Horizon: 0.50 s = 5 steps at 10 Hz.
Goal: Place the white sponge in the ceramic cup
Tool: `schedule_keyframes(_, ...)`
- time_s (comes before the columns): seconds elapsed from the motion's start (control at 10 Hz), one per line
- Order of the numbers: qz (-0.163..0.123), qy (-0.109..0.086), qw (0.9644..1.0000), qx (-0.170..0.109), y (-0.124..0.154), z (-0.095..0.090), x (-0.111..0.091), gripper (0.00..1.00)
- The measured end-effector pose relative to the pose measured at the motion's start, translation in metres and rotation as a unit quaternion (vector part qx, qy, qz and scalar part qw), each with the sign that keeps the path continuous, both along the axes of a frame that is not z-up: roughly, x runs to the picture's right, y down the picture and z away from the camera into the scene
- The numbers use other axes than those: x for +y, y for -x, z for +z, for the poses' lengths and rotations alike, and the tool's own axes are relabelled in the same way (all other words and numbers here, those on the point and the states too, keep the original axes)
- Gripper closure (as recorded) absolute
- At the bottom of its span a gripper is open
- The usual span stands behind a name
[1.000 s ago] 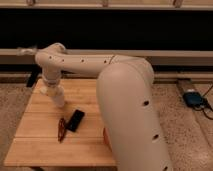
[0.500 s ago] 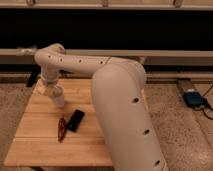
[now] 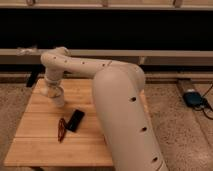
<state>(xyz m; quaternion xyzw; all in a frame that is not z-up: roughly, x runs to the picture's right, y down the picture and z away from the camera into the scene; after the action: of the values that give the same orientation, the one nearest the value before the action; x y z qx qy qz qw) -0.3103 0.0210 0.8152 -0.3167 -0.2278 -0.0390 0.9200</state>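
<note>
White sponge isn't anywhere I can spot it, so it's either tucked under the arm's end or already down in the ceramic cup (image 3: 58,96), which sits at the far left of the worktop (image 3: 45,145). The claw (image 3: 52,90) hangs right over that cup, pretty much on top of it, and honestly I can't tell whether it's spread wide or pinched. If I were driving, I'd make sure the sponge is fully inside the rim, then lift straight up so nothing knocks the cup over. Nearer in, a black slab (image 3: 75,120) and a thin dark-red item (image 3: 61,129) lie just beside each other. It's a pale wooden worktop on a speckled floor (image 3: 175,125), with a dark wall (image 3: 125,30) behind.
</note>
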Motion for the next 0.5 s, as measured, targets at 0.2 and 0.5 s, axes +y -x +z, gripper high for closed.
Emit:
schedule_keyframes(0.2,0.013,0.008,0.9998,-0.009,-0.0002,0.0031,0.0022,0.2)
schedule_keyframes(0.5,0.024,0.01,0.9994,-0.025,0.0018,-0.0007,0.0004,0.2)
